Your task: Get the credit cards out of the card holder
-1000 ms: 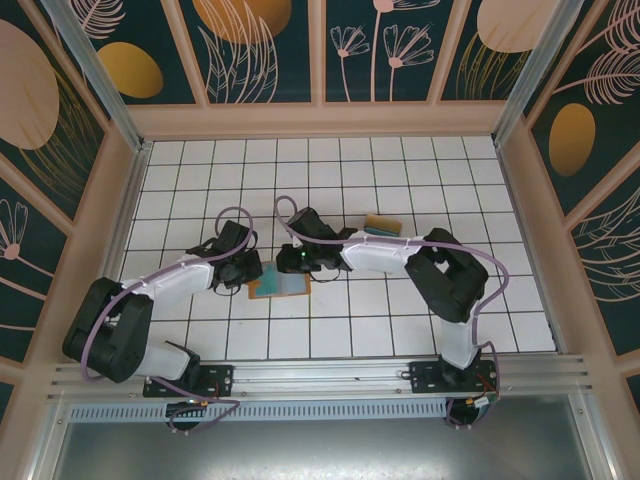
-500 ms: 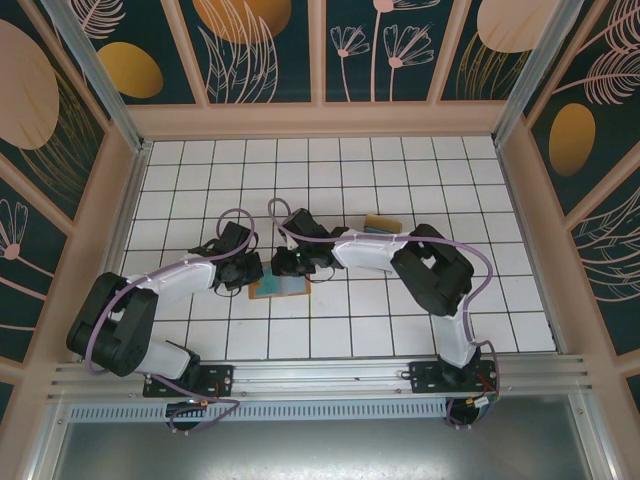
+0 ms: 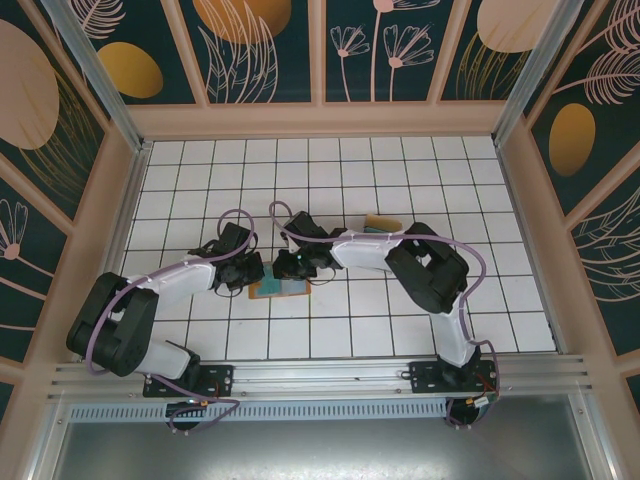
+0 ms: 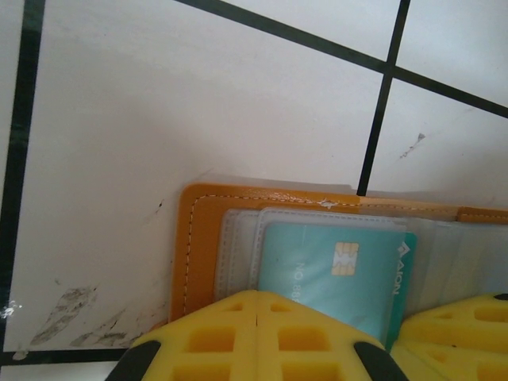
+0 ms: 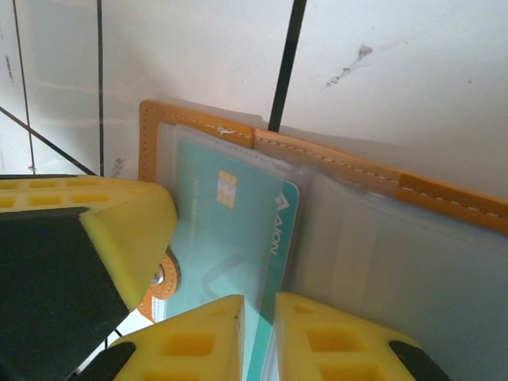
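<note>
Pinning the card holder (image 4: 189, 246) flat, the clenched left gripper (image 4: 255, 309) lets the right gripper (image 5: 259, 317) reach for the teal card (image 5: 230, 238), which next needs to be gripped.

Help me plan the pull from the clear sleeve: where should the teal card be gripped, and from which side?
Likely the logo edge of the teal card, which faces the fold of the card holder and looks free of the sleeve. Come from the fold side with one finger above and one below, since the card lies flat and its other edges seem tucked in.
</note>
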`<state>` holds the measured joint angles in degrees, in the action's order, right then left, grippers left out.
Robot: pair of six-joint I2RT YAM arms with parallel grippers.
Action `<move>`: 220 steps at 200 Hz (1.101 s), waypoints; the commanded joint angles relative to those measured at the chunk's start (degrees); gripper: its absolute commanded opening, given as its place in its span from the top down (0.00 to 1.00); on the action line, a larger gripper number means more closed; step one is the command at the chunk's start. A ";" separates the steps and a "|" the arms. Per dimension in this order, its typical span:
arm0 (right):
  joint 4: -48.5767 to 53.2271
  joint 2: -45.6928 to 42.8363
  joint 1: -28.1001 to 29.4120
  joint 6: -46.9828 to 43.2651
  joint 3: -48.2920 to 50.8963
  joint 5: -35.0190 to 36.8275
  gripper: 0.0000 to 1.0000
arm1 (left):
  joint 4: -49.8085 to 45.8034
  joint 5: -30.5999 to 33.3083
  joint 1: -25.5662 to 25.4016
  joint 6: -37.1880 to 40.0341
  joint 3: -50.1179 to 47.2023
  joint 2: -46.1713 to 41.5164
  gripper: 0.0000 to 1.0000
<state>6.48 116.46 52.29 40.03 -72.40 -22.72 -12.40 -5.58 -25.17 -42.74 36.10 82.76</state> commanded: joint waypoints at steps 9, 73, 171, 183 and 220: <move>2.18 1.52 -0.34 1.37 -1.24 -0.92 0.82 | -2.01 -1.03 0.12 -0.68 -1.53 0.20 1.00; 1.51 0.87 -0.62 1.56 -0.27 -1.44 0.83 | -1.83 -1.29 0.13 -0.61 -1.55 0.34 1.00; -0.97 -1.88 -1.99 2.39 3.27 -1.98 1.00 | -2.53 -0.24 0.12 -0.63 -1.29 0.03 1.00; -1.47 -3.02 -2.45 2.65 4.61 -1.97 1.00 | -2.54 -0.11 0.13 -0.50 -1.28 0.06 1.00; -1.50 -5.07 -3.07 2.68 7.27 -1.63 1.00 | -2.53 -0.13 0.12 -0.41 -1.12 0.23 1.00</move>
<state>4.19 114.06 49.93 42.35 -67.33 -25.39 -12.40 -5.76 -25.17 -42.74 35.99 82.67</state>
